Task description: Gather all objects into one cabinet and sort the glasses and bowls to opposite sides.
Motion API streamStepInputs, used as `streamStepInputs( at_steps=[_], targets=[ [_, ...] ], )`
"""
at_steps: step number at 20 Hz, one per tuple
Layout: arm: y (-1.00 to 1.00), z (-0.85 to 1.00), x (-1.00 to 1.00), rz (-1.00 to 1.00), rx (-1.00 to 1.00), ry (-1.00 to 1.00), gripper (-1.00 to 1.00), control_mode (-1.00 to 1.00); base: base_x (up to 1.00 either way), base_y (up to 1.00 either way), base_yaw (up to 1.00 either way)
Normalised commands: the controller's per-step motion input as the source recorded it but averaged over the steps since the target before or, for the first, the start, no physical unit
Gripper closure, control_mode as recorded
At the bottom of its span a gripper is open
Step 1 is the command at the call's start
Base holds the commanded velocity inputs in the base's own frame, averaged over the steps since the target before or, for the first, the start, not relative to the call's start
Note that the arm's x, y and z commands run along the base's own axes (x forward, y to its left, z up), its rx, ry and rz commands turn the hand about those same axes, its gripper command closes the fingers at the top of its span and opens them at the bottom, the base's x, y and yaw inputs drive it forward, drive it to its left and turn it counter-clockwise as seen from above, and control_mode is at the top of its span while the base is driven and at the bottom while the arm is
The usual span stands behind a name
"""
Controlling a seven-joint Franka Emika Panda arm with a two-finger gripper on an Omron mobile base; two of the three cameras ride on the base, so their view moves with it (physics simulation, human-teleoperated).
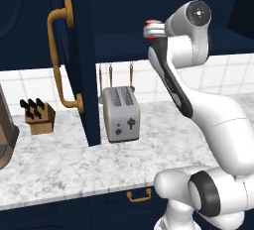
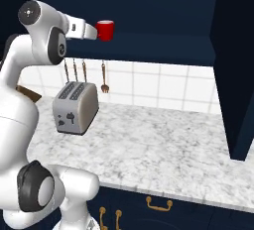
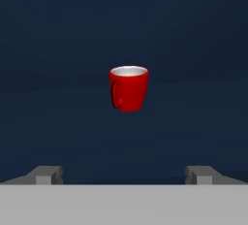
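A small red cup is seen standing upright on the shelf of the open navy wall cabinet, its white inside showing at the rim and its handle turned to the left in the hand view. The gripper is held level with the cup and apart from it, its two fingertips spread wide with nothing between them. In the right base view the cup is shown just beyond the end of the arm, on the back part of the cabinet floor. In the left base view only a red sliver of it can be made out behind the wrist. The cabinet door, with its long curved brass handle, is swung outward over the marble counter. Beneath the cabinet a silver toaster is set on the counter, and a knife block is placed further left against the tiled wall. Utensils are hung on the wall below the cabinet.
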Motion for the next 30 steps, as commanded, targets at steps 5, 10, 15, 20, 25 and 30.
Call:
streamStepInputs(
  at_steps=[5, 10, 15, 20, 25, 30],
  targets=[
    [0.0, -0.04, 0.38, -0.01, -0.04, 0.04, -1.0, -1.0, 0.0, 0.0, 0.0],
    [0.0, 0.0, 0.38, 0.0, -0.02, 0.02, -1.0, -1.0, 0.0, 0.0, 0.0],
    [0.0, -0.08, 0.39, 0.0, -0.03, 0.0, -1.0, -1.0, 0.0, 0.0, 0.0],
    [0.04, -0.1, 0.3, 0.0, -0.05, 0.0, -1.0, -1.0, 0.0, 0.0, 0.0],
    [0.05, -0.01, 0.29, 0.0, -0.01, 0.0, -1.0, -1.0, 0.0, 0.0, 0.0],
    [0.01, 0.0, 0.34, 0.0, 0.0, 0.0, -1.0, -1.0, 0.0, 0.0, 0.0]
  ],
)
